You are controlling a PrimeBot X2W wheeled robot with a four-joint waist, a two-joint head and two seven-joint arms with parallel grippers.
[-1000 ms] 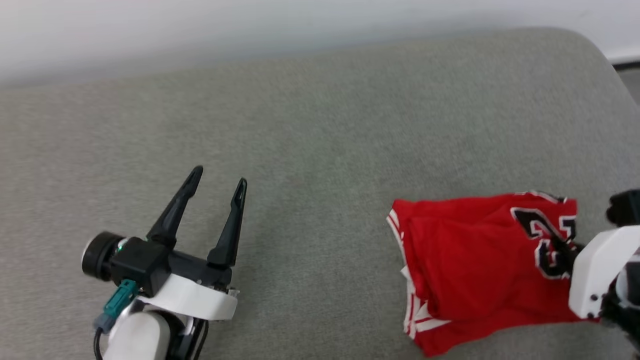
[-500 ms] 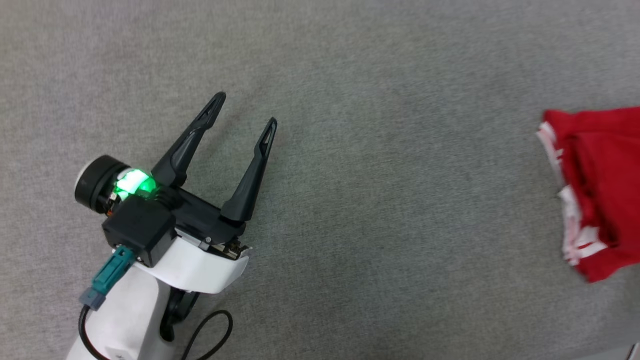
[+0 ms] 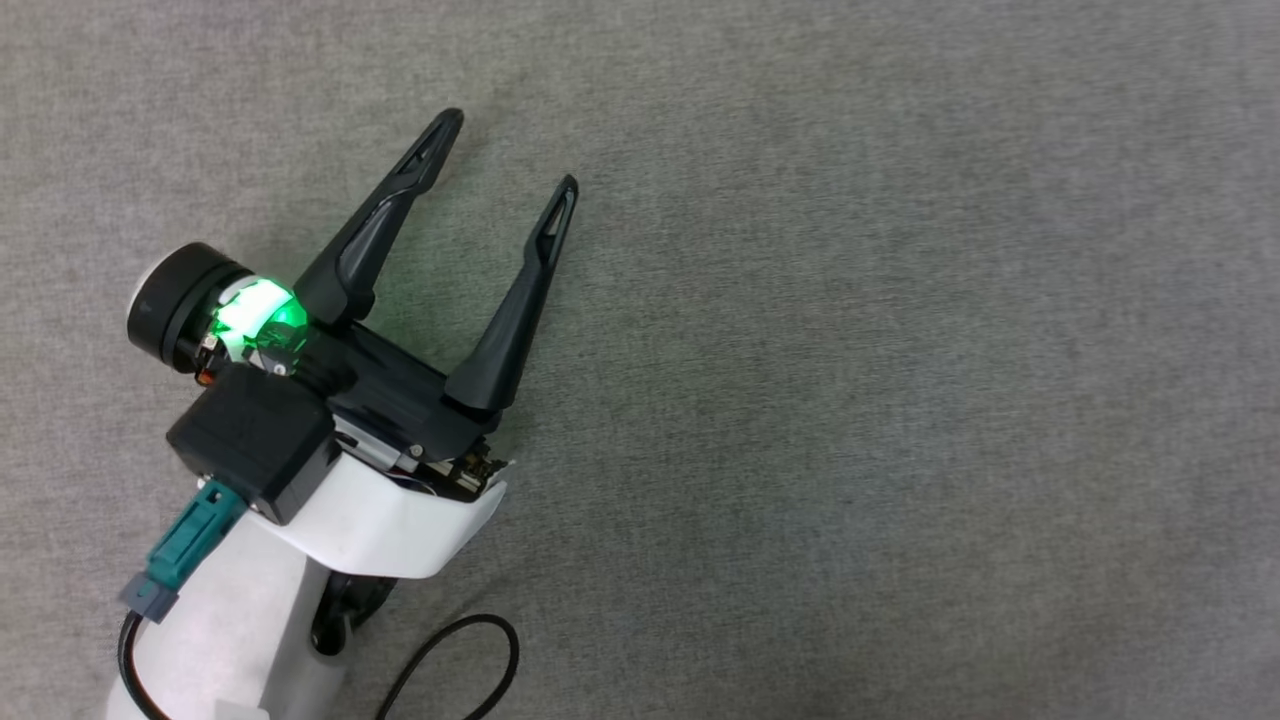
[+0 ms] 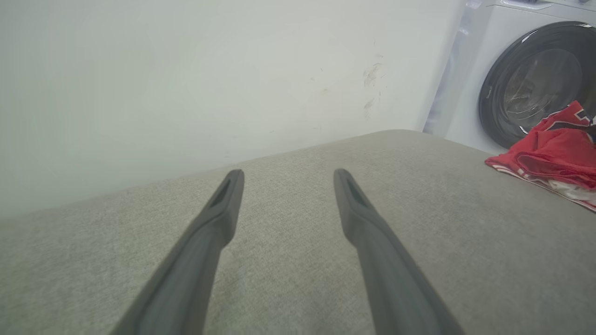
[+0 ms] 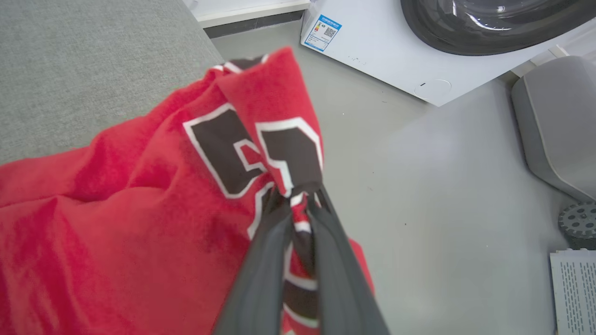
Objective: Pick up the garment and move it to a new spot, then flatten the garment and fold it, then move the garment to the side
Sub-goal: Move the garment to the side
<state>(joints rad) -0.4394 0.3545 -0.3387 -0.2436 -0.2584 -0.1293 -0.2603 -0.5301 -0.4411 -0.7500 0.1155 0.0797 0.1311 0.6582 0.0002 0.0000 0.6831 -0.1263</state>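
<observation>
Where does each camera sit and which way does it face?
Head view: on the head, facing down at the grey cushion; open left gripper and forearm show.
Left wrist view: on that wrist, looking along its fingers across the cushion toward the wall.
Right wrist view: on that wrist, looking down the right gripper, shut on the garment, over floor.
Shared: both wrist views show garment and washing machine.

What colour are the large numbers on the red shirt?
Black with a white outline. The numbers on the shirt show best in the right wrist view.
</observation>
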